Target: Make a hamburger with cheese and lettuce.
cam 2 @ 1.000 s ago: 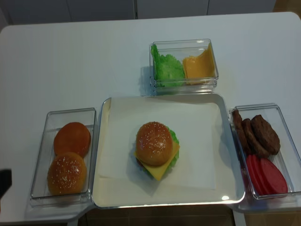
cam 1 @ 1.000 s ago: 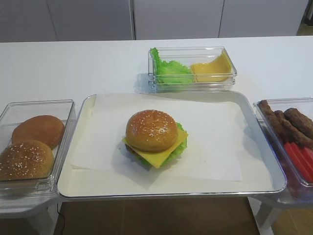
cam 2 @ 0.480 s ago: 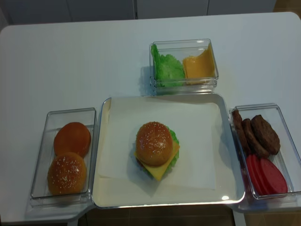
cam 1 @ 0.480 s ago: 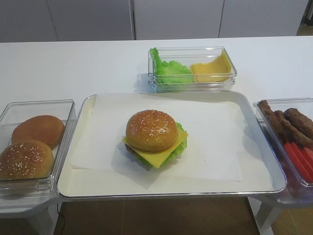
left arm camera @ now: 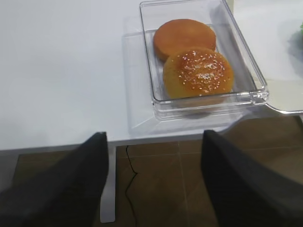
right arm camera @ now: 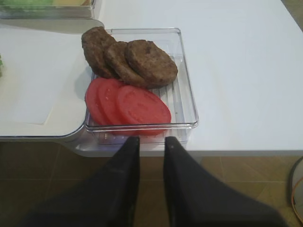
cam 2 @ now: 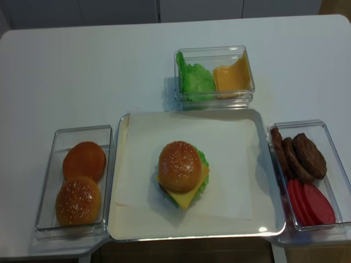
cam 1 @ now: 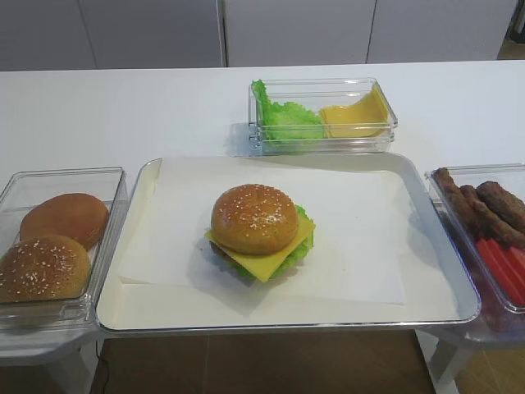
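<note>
The hamburger (cam 1: 255, 220) stands on the paper in the middle of the metal tray (cam 1: 138, 190), and also shows in the realsense view (cam 2: 179, 166). Its sesame-seeded bun sits on top. The square yellow cheese (cam 1: 264, 263) sticks out at the front. The ruffled green lettuce (cam 1: 289, 258) shows under it. The brown patty barely shows at the bottom. Neither gripper shows in the high views. My left gripper (left arm camera: 155, 137) is open wide and empty, below the table's front edge. My right gripper (right arm camera: 151, 139) is empty, with its fingers a little apart, below the front edge.
A clear box (cam 1: 115, 176) at the left holds two buns (left arm camera: 198, 72). A clear box (cam 1: 324, 139) at the back holds a lettuce bunch and bent cheese slices. A clear box (right arm camera: 187, 90) at the right holds patties and tomato slices (right arm camera: 128, 105).
A dark part of the left arm, at the realsense view's lower left edge a second ago, has left that view. The hamburger and boxes have not moved.
</note>
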Controlling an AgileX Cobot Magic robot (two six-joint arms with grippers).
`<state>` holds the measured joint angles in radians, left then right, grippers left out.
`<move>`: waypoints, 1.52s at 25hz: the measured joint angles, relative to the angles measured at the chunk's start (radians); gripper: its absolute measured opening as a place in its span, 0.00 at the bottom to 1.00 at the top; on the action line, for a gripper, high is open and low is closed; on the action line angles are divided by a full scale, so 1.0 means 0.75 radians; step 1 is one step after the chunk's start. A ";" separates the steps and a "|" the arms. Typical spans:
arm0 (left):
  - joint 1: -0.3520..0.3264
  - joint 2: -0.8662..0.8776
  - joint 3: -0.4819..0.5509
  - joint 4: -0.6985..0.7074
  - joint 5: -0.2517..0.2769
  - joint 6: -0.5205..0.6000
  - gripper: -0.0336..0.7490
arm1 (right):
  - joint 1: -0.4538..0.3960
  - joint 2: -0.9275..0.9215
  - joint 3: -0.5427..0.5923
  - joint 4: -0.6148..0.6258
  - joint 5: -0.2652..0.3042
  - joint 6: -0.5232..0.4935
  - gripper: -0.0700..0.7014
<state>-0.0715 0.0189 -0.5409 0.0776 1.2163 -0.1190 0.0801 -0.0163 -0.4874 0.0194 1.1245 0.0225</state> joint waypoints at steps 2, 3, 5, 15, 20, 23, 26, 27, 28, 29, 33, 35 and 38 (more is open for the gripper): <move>0.000 -0.031 0.015 0.000 0.003 -0.008 0.63 | 0.000 0.000 0.000 0.000 0.000 0.000 0.27; 0.000 -0.041 0.018 0.000 0.003 -0.013 0.63 | 0.000 0.000 0.000 0.000 0.000 0.000 0.27; 0.000 -0.045 0.020 0.001 0.001 -0.019 0.63 | 0.000 0.000 0.000 0.000 0.000 0.000 0.27; 0.000 -0.045 0.044 0.003 -0.010 -0.019 0.63 | 0.000 0.000 0.000 0.000 0.000 0.000 0.27; 0.000 -0.045 0.064 0.003 -0.023 -0.022 0.63 | 0.000 0.000 0.000 0.000 0.000 -0.006 0.27; 0.000 -0.045 0.064 0.003 -0.031 -0.022 0.63 | 0.000 0.000 0.000 0.000 0.000 -0.006 0.27; 0.000 -0.045 0.064 0.003 -0.033 -0.017 0.63 | 0.000 0.000 0.000 0.000 0.000 -0.003 0.27; 0.000 -0.045 0.064 0.003 -0.033 -0.017 0.63 | 0.000 0.000 0.000 0.000 0.000 -0.003 0.27; 0.000 -0.045 0.064 0.003 -0.033 -0.017 0.63 | 0.000 0.000 0.000 0.000 0.000 -0.003 0.27; 0.000 -0.045 0.064 0.003 -0.033 -0.014 0.63 | 0.000 0.000 0.000 0.000 0.000 -0.003 0.27; 0.000 -0.045 0.064 0.001 -0.036 -0.014 0.63 | 0.000 0.000 0.000 0.000 0.000 -0.003 0.27; 0.000 -0.045 0.064 0.001 -0.036 -0.014 0.63 | 0.000 0.000 0.000 0.000 0.000 -0.003 0.26; 0.000 -0.045 0.067 0.001 -0.039 -0.014 0.63 | 0.000 0.000 0.000 0.000 0.000 -0.003 0.27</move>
<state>-0.0715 -0.0152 -0.4910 0.0782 1.1870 -0.1296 0.0801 -0.0163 -0.4874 0.0194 1.1245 0.0199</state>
